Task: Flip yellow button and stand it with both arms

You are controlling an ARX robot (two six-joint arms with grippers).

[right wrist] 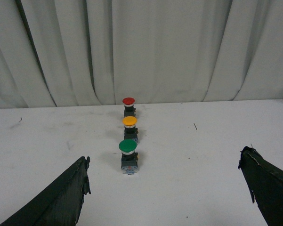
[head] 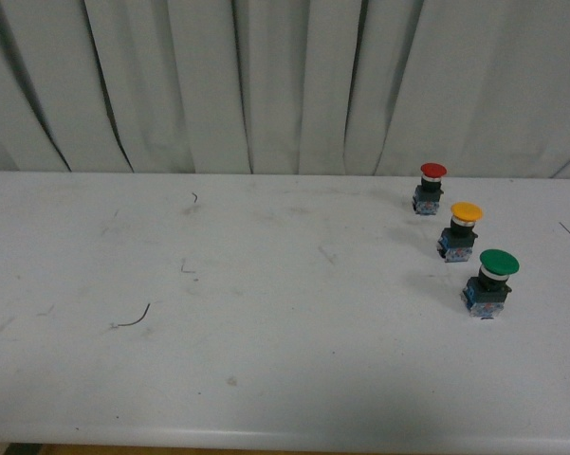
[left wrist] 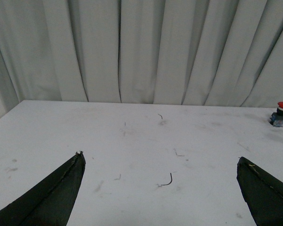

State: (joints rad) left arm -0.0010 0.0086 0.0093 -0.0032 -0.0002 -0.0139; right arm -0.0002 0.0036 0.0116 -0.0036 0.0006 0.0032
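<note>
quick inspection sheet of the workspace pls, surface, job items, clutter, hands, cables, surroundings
surface: white table, scuffed and marked
job's things: yellow button upright, cap up, between red button and green button, all apart
clutter: small dark wire scraps
hands: left hand and right hand both open, empty, off the buttons
cables: nothing seen
surroundings: pleated white curtain behind the table

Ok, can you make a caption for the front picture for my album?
Red button, yellow button and green button stand in a row on the white table.
</note>
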